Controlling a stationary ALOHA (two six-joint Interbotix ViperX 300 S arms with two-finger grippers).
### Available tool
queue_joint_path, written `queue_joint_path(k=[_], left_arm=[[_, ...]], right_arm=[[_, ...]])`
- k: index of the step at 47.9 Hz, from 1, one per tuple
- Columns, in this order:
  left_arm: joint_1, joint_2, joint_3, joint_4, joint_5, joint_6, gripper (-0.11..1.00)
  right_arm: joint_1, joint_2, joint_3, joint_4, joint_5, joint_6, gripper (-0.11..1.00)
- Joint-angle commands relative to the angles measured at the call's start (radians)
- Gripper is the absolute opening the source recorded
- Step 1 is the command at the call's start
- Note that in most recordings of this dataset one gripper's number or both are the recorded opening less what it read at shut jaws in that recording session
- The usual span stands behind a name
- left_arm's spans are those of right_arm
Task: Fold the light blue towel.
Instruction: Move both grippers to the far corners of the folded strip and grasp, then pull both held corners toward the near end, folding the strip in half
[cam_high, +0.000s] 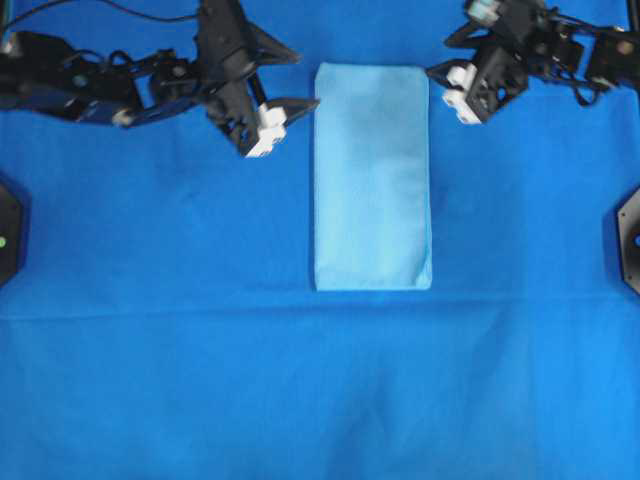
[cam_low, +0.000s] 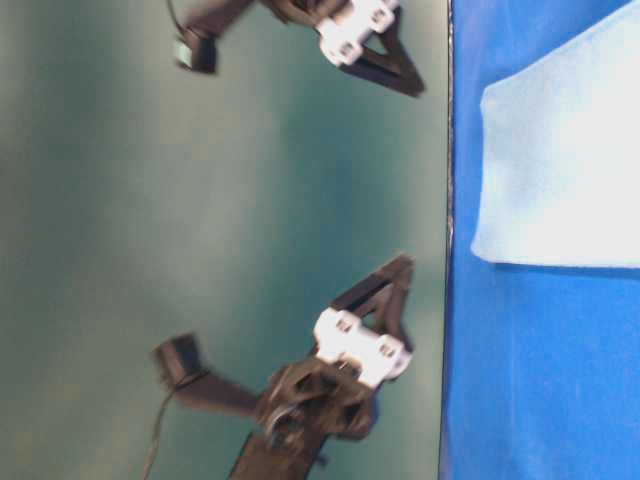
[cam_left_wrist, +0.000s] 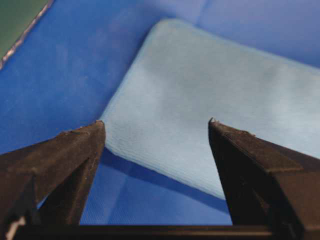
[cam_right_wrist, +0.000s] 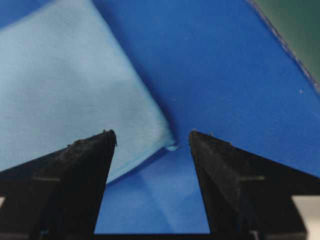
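Overhead: the light blue towel (cam_high: 372, 177) lies flat as a tall narrow rectangle on the deep blue cloth (cam_high: 200, 380) that covers the table, a little right of the middle and nearer the far edge than the near one. Left hand (cam_high: 283, 80) sits just left of the towel's far-left corner, fingers spread, nothing between them. Right hand (cam_high: 442, 56) sits just right of the far-right corner, also spread and empty. Neither visibly touches the towel. Black mounts (cam_high: 630, 240) sit at the left and right table edges.

Table-level: view is rotated. Both hands show against a green backdrop (cam_low: 150, 200), beside the table edge. One hand (cam_low: 400, 60) at the top of frame, the other (cam_low: 395, 290) lower down; fingers splayed on both. A towel corner (cam_low: 560, 170) lies on the blue cloth (cam_low: 540, 380). Blurred.

Left wrist: two black fingers (cam_left_wrist: 65, 155) wide apart, with the towel (cam_left_wrist: 210, 105) beyond and below them. Its near edge runs across the gap, and its corner lies close to the left finger. Blue cloth (cam_left_wrist: 60, 70) around it.

Right wrist: fingers (cam_right_wrist: 75, 170) spread wide, and the towel's corner (cam_right_wrist: 75, 85) ends in the gap between the tips, over the blue cloth (cam_right_wrist: 220, 75). No contact visible.
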Motion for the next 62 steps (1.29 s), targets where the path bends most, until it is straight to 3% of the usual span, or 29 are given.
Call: queue_joint_path(k=[1, 16, 26, 31, 34, 38, 44, 47, 62], left_arm=[[0.020, 0.043, -0.052, 0.002, -0.005, 0.002, 0.79], [0.066, 0.193, -0.141, 0.002, -0.003, 0.003, 0.79], [0.086, 0.235, -0.161, 0.002, 0.005, 0.005, 0.76], [0.086, 0.241, -0.164, 0.002, 0.032, 0.009, 0.69], [0.084, 0.242, -0.166, 0.003, 0.051, 0.020, 0.57], [0.080, 0.242, -0.164, 0.003, 0.072, 0.043, 0.40], [0.069, 0.242, -0.164, 0.002, 0.087, 0.066, 0.15], [0.069, 0.242, -0.166, 0.003, 0.091, 0.066, 0.09], [0.067, 0.230, -0.178, 0.002, 0.103, 0.066, 0.04]], right_arm=[[-0.008, 0.041, -0.046, -0.018, 0.000, 0.002, 0.63], [-0.029, 0.193, -0.091, -0.028, -0.005, 0.002, 0.63], [-0.048, 0.219, -0.100, -0.028, -0.009, 0.002, 0.63], [-0.048, 0.221, -0.101, -0.028, -0.009, 0.002, 0.63], [-0.048, 0.224, -0.101, -0.028, -0.009, 0.002, 0.62], [-0.048, 0.232, -0.100, -0.028, -0.009, 0.002, 0.53], [-0.048, 0.245, -0.097, -0.028, -0.005, 0.002, 0.20], [-0.048, 0.247, -0.094, -0.026, -0.003, 0.005, 0.06], [-0.046, 0.230, -0.087, -0.023, 0.000, 0.017, 0.06]])
